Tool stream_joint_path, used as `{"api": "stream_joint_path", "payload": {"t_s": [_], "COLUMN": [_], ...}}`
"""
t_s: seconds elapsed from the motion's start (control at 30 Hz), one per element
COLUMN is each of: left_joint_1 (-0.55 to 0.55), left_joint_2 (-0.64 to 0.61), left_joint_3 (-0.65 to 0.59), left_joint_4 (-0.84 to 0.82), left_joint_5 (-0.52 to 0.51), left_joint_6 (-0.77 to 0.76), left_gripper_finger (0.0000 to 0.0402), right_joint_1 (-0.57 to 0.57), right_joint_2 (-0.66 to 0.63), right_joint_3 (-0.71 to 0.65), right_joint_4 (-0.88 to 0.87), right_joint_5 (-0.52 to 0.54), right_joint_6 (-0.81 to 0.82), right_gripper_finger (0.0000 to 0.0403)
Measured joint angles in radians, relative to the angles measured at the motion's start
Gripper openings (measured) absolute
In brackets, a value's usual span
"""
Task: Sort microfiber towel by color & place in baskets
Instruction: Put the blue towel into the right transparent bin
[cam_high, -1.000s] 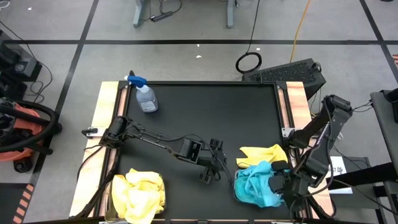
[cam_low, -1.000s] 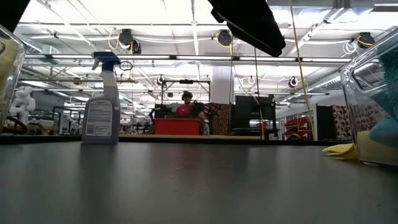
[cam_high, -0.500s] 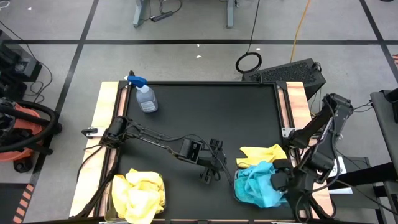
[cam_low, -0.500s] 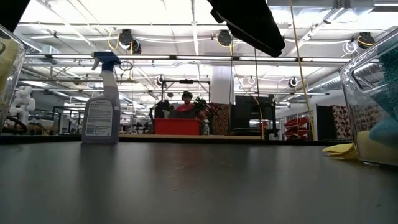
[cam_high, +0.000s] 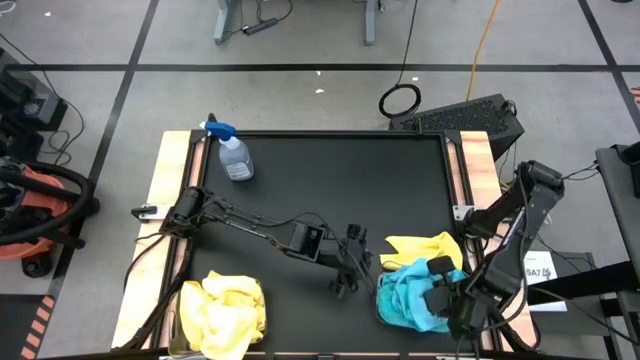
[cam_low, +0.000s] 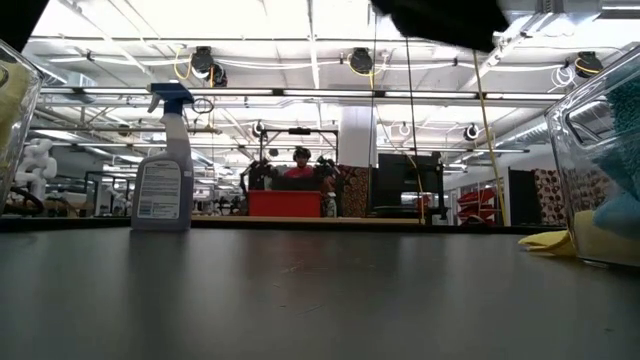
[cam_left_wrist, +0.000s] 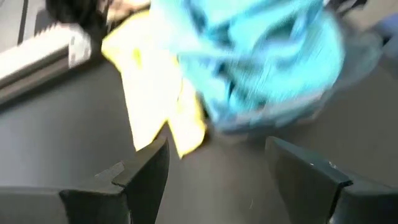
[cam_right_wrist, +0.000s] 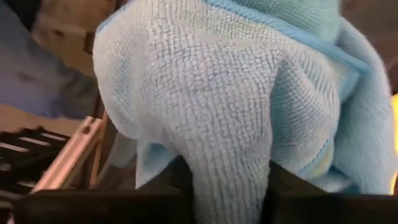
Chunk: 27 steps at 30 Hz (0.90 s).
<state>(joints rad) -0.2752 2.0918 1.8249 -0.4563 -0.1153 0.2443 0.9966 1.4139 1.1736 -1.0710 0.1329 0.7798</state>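
turquoise towel pinched in the right hand

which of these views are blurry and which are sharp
Left wrist view: smeared; the turquoise towels and the yellow towel have soft edges. Right wrist view: sharp on the turquoise weave, background blurred. High view: crisp overall. Low view: spray bottle and lit room clear, dark arm at top blurred.

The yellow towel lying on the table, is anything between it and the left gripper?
Nothing visible. The left gripper, open, points at the blue towels across bare black table; the yellow towel sits beside them.
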Motion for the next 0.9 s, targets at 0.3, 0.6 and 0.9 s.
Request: {"api": "stream_joint_path", "payload": {"t_s": [0.3, 0.6, 0.9], "left_joint_1": [-0.007, -0.011, 0.003], "left_joint_2": [0.013, 0.123, 0.185], "left_joint_3": [0.003, 0.004, 0.006], "left_joint_4": [0.27, 0.482, 0.567], "left_joint_5": [0.219, 0.283, 0.289], "left_joint_6": [0.065, 0.102, 0.021], "left_gripper_finger": [0.0271, 0.0271, 0.0271], "right_joint_1": [-0.002, -0.007, -0.009], "right_joint_2": [0.138, 0.226, 0.202], "right_joint_3": [0.0, 0.0, -0.001], "right_joint_4": [0.047, 0.061, 0.077], "right_joint_5": [0.008, 0.054, 0.047], "right_joint_6": [-0.062, -0.061, -0.058], "right_gripper_finger": [0.0033, 0.0076, 0.008]}}
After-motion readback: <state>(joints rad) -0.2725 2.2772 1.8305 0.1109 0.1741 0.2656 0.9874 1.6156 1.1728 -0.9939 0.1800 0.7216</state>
